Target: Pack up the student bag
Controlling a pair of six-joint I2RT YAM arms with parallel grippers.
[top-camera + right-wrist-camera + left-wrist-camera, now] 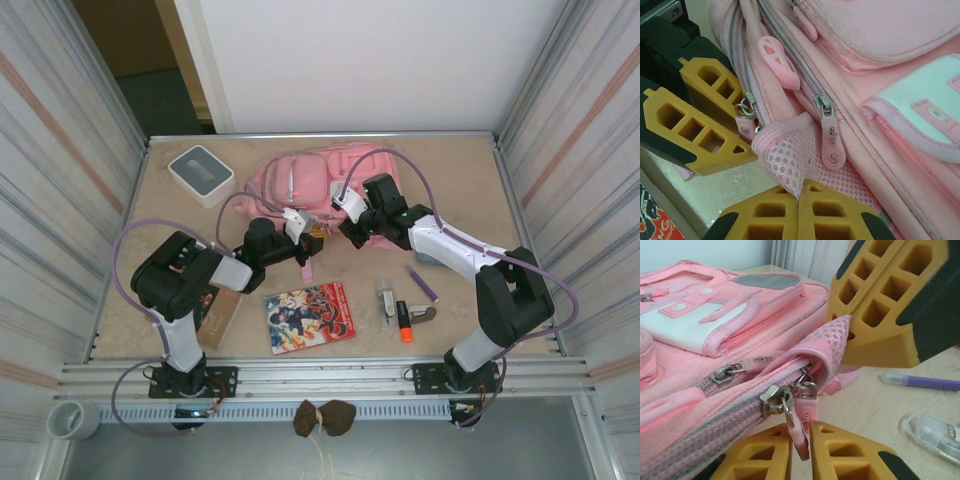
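The student bag (315,178), a pink backpack, lies flat at the back middle of the table. In the left wrist view my left gripper (801,429) is partly open around a pink zip pull (805,415) that hangs from a metal slider at the bag's near corner. In the right wrist view my right gripper (799,194) is shut on the corner of the bag's pink mesh side pocket (787,162). The two grippers sit close together at that corner, left gripper (310,242) and right gripper (347,232). The zip beside them looks closed.
A grey-and-white square box (200,174) stands at the back left. In front of the bag lie a colourful comic book (309,317), a brown notebook (222,314), a purple pen (422,283), a clear case (387,298) and an orange marker (405,323). Striped curtains and a white panel enclose the table.
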